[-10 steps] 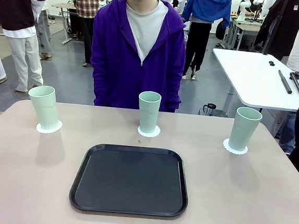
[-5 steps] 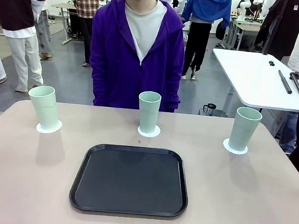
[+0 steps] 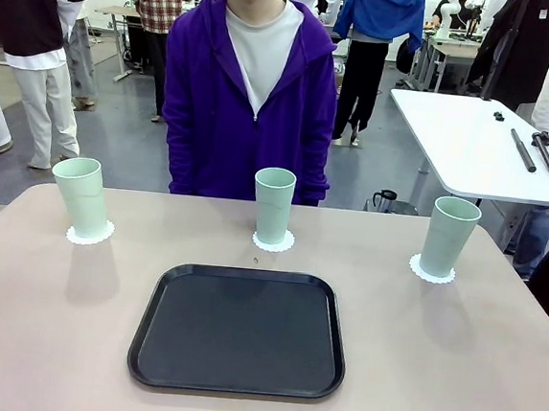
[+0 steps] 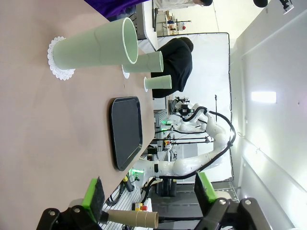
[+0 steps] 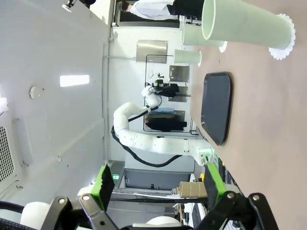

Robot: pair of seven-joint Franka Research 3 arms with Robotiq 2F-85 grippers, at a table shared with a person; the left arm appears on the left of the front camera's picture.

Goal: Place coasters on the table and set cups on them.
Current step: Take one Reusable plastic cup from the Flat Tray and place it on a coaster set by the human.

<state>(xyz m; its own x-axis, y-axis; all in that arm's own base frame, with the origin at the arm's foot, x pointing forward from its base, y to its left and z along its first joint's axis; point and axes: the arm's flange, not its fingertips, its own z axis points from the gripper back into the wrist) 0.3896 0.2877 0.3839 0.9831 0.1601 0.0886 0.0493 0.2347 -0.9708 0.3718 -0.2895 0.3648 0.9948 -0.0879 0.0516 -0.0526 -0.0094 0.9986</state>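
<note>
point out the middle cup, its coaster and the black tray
middle cup [image 3: 273, 205], front view, on its side wall
middle coaster [image 3: 273, 244], front view, on the lacy edge showing under the cup
black tray [image 3: 239, 330], front view, on its bare floor

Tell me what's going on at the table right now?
Nothing is being handled. Three cups each stand upright on a coaster on the table: left cup, middle cup, right cup. A black tray lies nearer the robot with nothing on it. The left gripper and right gripper are open, away from the cups. A person stands at the far side.
</note>
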